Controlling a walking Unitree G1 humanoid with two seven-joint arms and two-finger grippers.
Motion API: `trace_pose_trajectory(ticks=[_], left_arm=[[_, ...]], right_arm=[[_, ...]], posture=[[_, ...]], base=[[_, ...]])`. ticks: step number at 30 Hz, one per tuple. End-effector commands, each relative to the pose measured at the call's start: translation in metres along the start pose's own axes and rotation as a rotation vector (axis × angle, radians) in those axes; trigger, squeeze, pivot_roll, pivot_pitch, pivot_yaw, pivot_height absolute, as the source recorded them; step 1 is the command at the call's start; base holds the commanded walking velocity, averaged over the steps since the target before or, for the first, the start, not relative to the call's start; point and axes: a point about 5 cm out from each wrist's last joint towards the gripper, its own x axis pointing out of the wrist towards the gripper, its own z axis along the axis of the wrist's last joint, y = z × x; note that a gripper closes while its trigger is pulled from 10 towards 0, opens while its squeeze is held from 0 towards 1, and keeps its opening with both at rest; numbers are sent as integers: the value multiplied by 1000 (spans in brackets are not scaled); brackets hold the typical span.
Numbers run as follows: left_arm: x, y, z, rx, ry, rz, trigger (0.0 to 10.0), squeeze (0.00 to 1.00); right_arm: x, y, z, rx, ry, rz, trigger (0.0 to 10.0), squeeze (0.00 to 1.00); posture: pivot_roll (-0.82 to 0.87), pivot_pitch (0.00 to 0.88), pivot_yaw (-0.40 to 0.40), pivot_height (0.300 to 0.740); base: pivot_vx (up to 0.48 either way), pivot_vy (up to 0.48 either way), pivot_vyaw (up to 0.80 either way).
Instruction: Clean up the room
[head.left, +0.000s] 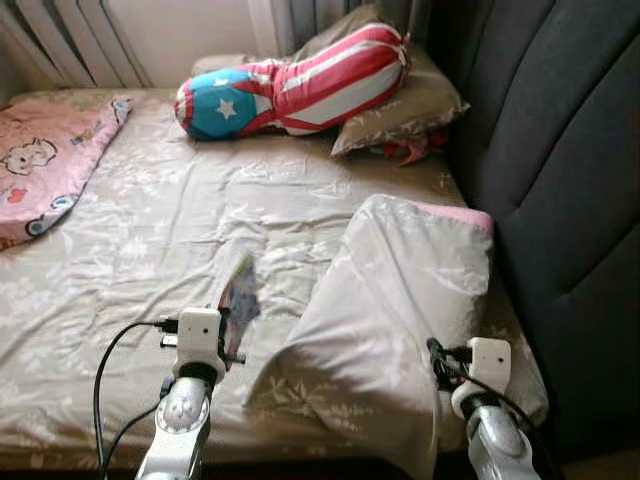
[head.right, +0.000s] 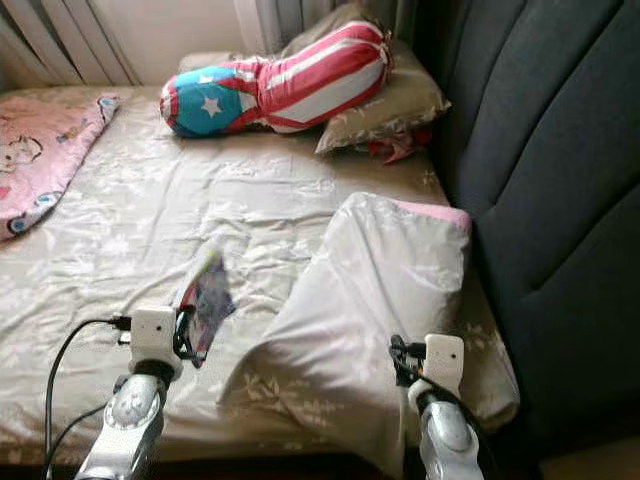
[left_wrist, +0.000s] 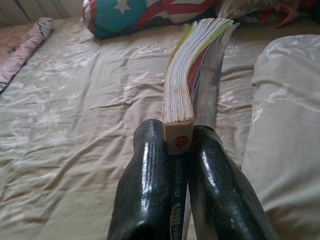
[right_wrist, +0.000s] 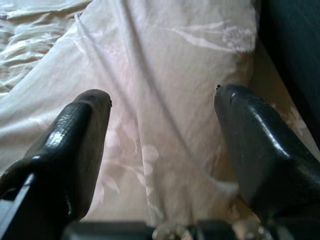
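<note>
Book: a thin paperback (left_wrist: 192, 75) was pinched by its spine end between the left gripper (left_wrist: 179, 165) fingers and held edge-up over the near part of the bed (head.left: 150, 240), its pages bowing away toward the headboard; it seemed lifted clear of the sheet, probably so it could be carried off the bed.
Left arm: reached forward over the bed's front edge, wrist level, the book (head.left: 238, 295) sticking out beyond the fingers.
Right gripper: its two fingers (right_wrist: 75, 145) stood spread wide with nothing between them, hovering just above the grey pillow (head.left: 400, 300).
Right arm: extended beside the dark headboard (head.left: 560, 200), apparently ready to take the pillow next.
Pillow: lay slanted across the bed's right side, a pink edge showing at its far end.
Farther off: a stars-and-stripes cushion (head.left: 290, 85) rested on another pillow (head.left: 400, 105) at the far end, and a pink blanket (head.left: 45, 160) lay at the left.
</note>
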Motion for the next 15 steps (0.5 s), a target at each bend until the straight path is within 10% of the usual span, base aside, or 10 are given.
trace_pose_trajectory(ticks=[1, 15], left_arm=[[2, 0, 5, -13, -22, 5, 10000, 0], [1, 8, 6, -59, -25, 41, 10000, 0]], right_arm=[[0, -1, 0, 14, -4, -11, 10000, 0], [-6, -13, -14, -14, 68, -108, 10000, 0]], posture=[[-71, 139, -24, 740], [-67, 151, -25, 740]], base=[[292, 0, 0], [40, 0, 0]])
